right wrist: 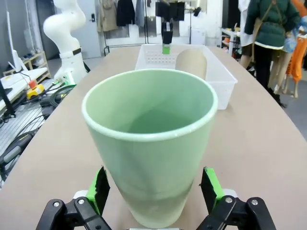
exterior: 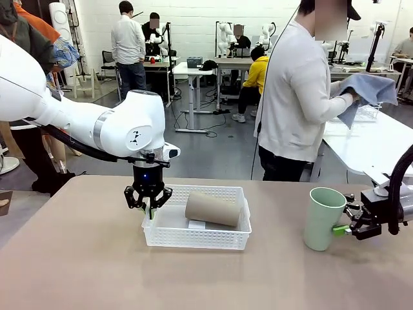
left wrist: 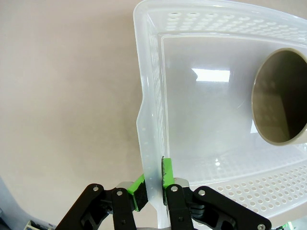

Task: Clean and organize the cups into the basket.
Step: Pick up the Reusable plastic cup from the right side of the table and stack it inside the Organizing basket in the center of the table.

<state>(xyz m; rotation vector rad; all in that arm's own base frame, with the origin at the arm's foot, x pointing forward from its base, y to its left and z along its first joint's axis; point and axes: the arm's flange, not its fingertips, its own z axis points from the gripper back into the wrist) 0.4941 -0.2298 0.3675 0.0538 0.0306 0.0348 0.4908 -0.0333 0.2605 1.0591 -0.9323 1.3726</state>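
Basket point(exterior: 193, 237) wall pinched by left hand point(exterior: 151, 210) | right hand point(right wrist: 156, 188) spread around mint cup point(right wrist: 148, 139)

tan cup point(left wrist: 280, 98): cut by right edge | basket point(left wrist: 148, 72): right side cut off
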